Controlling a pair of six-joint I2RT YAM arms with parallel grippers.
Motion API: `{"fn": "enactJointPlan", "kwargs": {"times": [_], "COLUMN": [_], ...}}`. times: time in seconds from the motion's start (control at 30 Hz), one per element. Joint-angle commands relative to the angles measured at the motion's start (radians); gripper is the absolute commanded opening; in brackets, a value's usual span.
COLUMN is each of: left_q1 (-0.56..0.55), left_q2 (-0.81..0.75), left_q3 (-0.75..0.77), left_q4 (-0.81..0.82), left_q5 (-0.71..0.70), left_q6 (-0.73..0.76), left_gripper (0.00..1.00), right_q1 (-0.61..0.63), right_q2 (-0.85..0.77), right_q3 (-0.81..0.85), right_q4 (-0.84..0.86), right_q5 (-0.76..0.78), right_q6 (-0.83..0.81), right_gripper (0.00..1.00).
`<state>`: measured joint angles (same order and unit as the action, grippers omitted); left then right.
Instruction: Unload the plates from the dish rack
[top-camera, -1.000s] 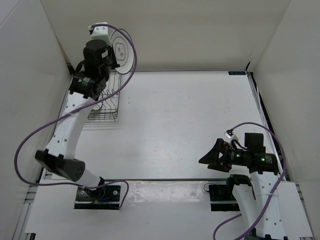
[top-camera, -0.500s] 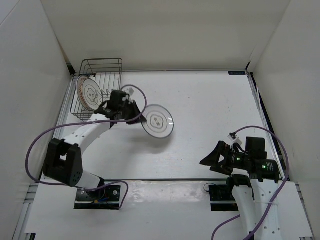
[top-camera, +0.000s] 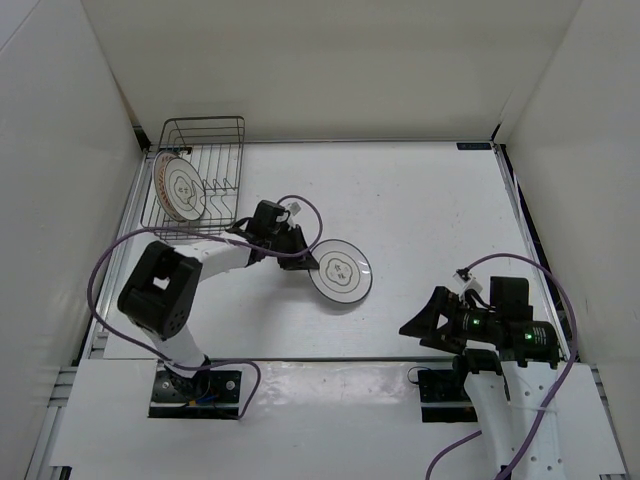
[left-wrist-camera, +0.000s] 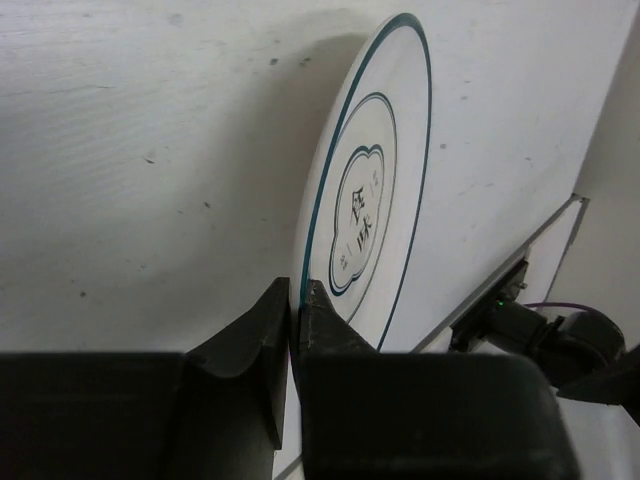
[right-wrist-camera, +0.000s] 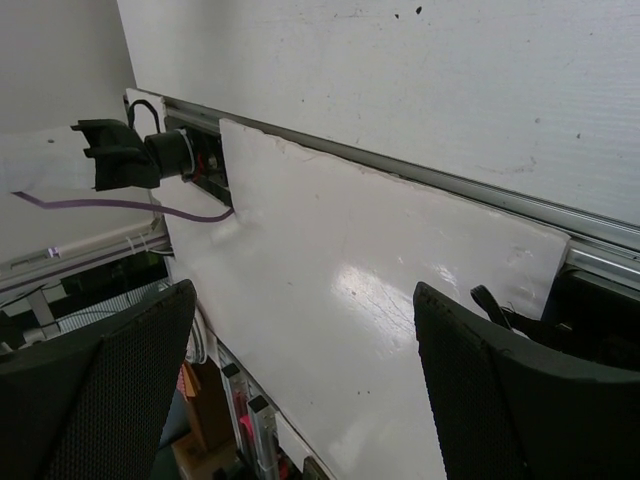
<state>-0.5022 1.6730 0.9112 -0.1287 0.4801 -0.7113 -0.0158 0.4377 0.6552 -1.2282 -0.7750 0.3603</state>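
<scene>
Nearest, the right gripper (right-wrist-camera: 302, 297) is parked idle, fingers spread wide and empty. At mid-table, a glossy round white plate (top-camera: 341, 271), ringed in thin dark lines, is pinched by its rim in the left gripper (left-wrist-camera: 294, 310), apparently for setting down. Beyond, another ringed plate (top-camera: 180, 187) is propped upright among the tines of the dark wire dish rack (top-camera: 203, 120).

I see white table (top-camera: 430, 210) - matte, a few dark specks in left wrist view. Dish rack (top-camera: 215, 150) stands on it in far-left corner, near side wall. Ringed plate (top-camera: 340, 272) tilted, low over mid-table - can't tell if rim touches. Glossy white sheet (top-camera: 330, 395) along near edge.
</scene>
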Motion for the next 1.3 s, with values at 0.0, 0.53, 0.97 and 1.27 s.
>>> {"fn": "enactJointPlan", "kwargs": {"times": [0.0,0.53,0.97,1.27], "left_q1": [-0.002,-0.012,0.033,0.318], "left_q2": [0.047,0.172,-0.039,-0.185], "left_q3": [0.008,0.121,0.555,0.732], "left_q4": [0.070,-0.117,-0.742,-0.757], "left_q5": [0.034,-0.044,-0.305,-0.416], "left_q6": [0.010,0.093,0.320,0.349], "left_gripper": [0.03,0.63,1.00,1.00], "right_q1": [0.011,0.013,0.011,0.011], "right_q2": [-0.011,-0.013,-0.013,-0.008], "right_q3": [-0.005,-0.014,-0.031,-0.034], "right_q4": [-0.017,-0.013,0.022,0.038], "right_q5": [0.020,0.049,0.046,0.033], "right_q6": [-0.020,-0.018,-0.006,0.000], "right_gripper": [0.90,0.90,0.90,0.90]}}
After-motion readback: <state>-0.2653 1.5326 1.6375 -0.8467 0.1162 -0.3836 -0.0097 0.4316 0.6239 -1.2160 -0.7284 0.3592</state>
